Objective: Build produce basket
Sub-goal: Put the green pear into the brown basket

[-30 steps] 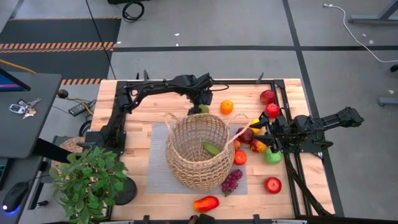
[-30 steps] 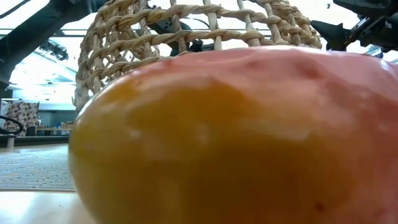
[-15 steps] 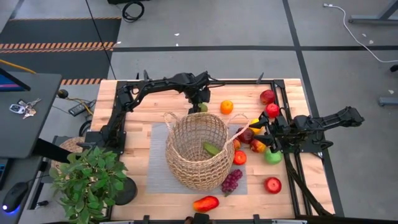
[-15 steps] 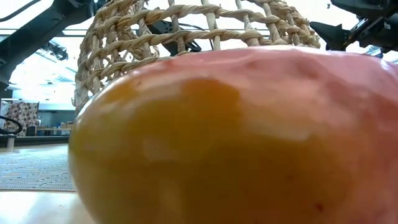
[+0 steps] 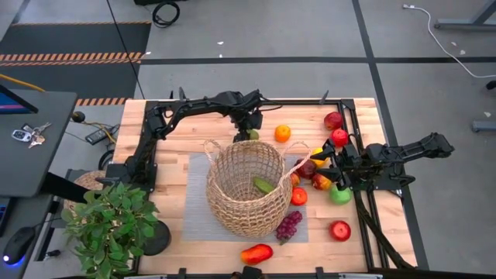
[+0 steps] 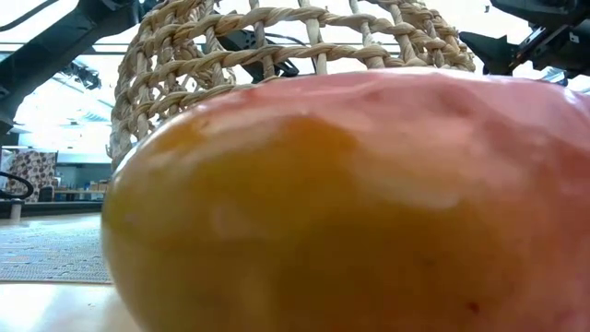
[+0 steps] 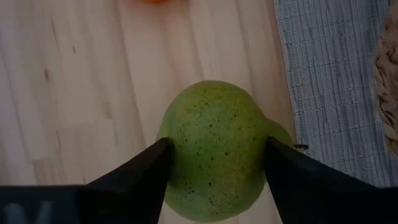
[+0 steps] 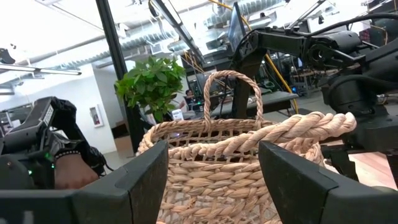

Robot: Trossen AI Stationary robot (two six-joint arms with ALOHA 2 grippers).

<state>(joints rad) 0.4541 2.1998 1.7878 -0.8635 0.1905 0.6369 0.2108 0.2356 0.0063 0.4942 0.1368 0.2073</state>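
Left fingers (image 7: 155,163) against green fruit (image 7: 216,147).

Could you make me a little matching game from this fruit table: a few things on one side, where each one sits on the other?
Things:
1. green fruit
2. purple grapes
3. basket
4. potted plant

Places:
A. at the table's near left corner
B. between the fingers of the left gripper
C. on the grey mat in the middle of the table
D. against the basket's near right side

Pairs: 1-B, 2-D, 3-C, 4-A
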